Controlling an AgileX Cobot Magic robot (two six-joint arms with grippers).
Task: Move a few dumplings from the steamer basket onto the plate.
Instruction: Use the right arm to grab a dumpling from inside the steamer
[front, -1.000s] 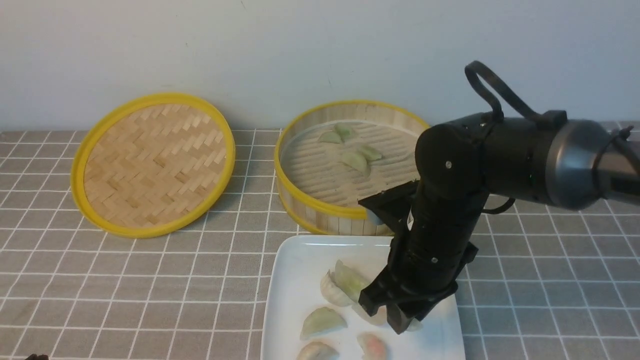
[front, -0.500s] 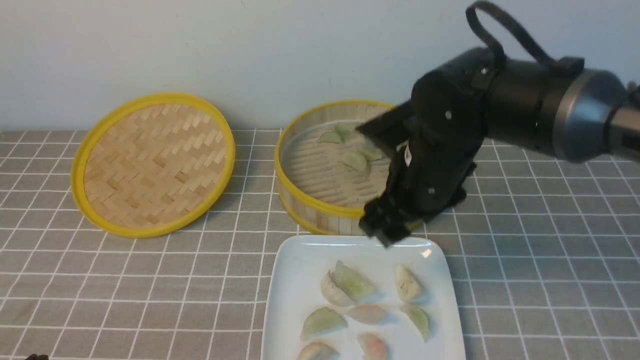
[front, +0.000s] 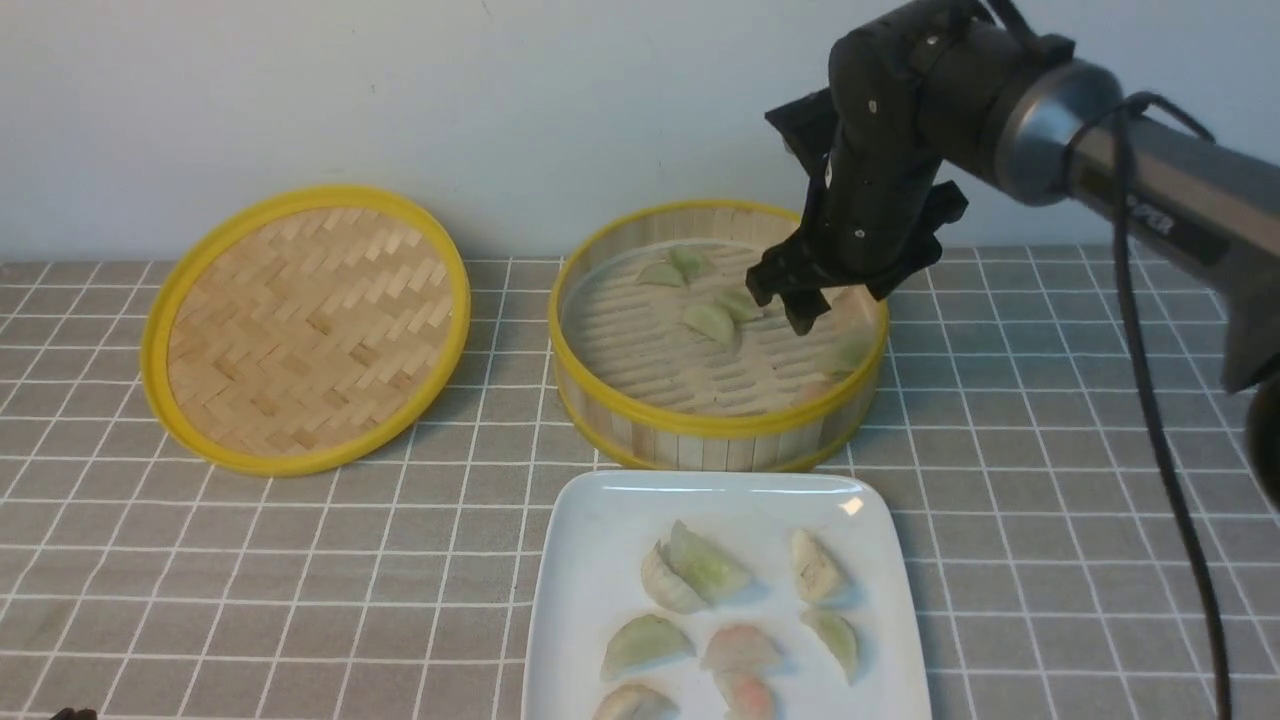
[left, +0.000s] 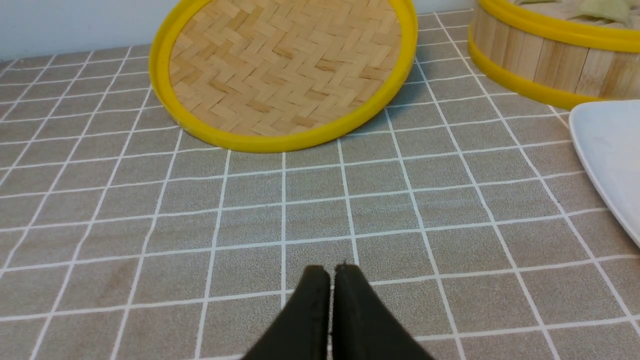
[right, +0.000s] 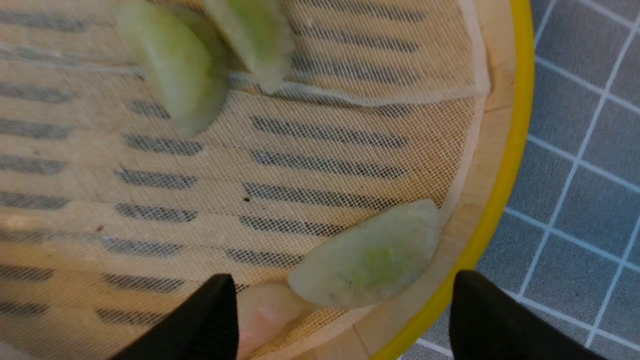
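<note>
Dumplings (front: 712, 322) in steamer basket (front: 640, 412); right gripper (front: 785, 310) spread, left gripper (left: 331, 272) closed; arm lettering (front: 1150, 215) unreadable.

The steamer basket (front: 700, 445) walls in its dumplings (front: 710, 322), leaving entry only from above. The lid (front: 300, 330) fills the far left. Open desk (front: 250, 600) lies near left and right of the plate (front: 590, 560). The right arm (front: 1150, 180) spans far right.

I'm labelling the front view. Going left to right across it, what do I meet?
lid → steamer basket → right arm. The plate is left out: it lies in front of the basket, across the same span.
</note>
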